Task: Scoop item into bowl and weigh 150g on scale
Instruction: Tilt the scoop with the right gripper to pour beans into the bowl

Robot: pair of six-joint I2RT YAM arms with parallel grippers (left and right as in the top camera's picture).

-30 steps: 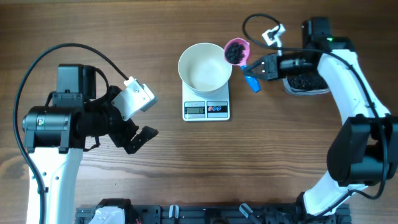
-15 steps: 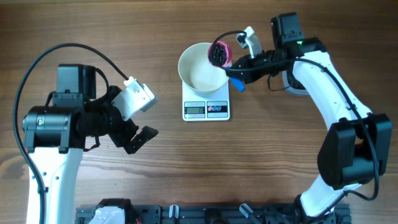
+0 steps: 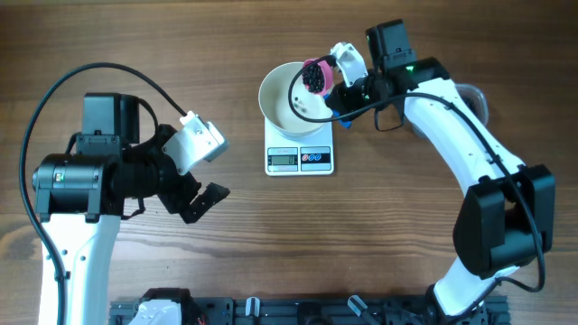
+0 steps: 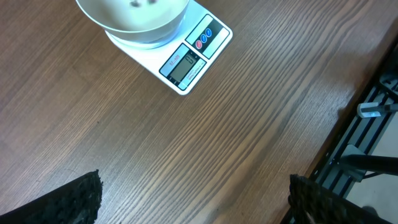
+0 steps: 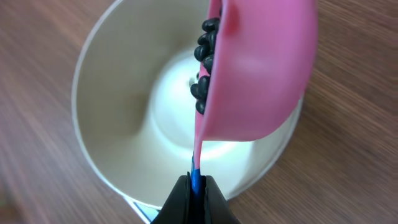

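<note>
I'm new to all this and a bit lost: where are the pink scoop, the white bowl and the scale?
pink scoop (image 5: 261, 68), right wrist view, its outer wall.
white bowl (image 3: 274, 97), overhead view, bare inner wall.
scale (image 3: 299, 160), overhead view, front panel.

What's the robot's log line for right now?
right gripper: shut on pink scoop | pink scoop: tilted over bowl | beans: at its lip | bowl: on scale | left gripper: open
</note>
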